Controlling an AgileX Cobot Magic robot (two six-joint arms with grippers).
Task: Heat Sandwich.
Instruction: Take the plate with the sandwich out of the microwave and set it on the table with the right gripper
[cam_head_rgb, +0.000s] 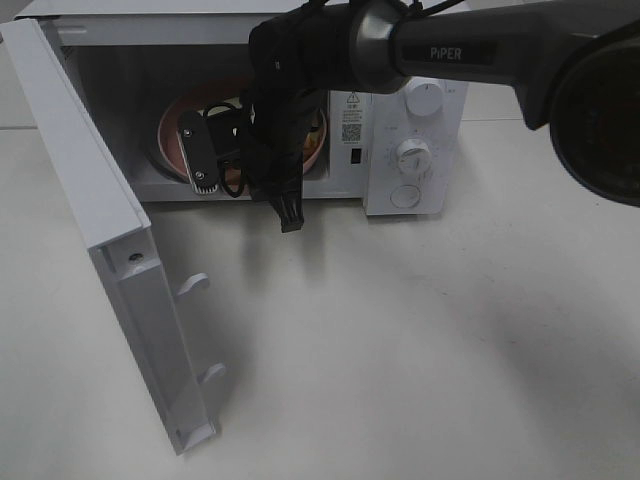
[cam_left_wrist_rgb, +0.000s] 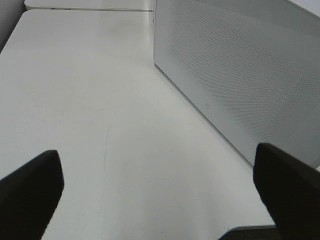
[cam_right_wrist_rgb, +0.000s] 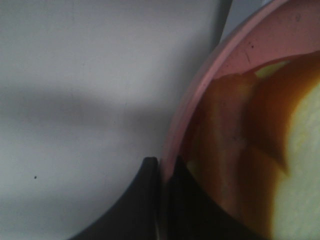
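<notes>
One sandwich (cam_right_wrist_rgb: 260, 145) lies on the plate (cam_right_wrist_rgb: 200, 90), long axis unreadable.

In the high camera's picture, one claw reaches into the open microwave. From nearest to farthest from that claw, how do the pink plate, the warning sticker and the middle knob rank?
From the right gripper:
1. pink plate, inside the microwave, rim clamped by the gripper.
2. warning sticker, on the front, right of the opening.
3. middle knob, farther right again.
</notes>
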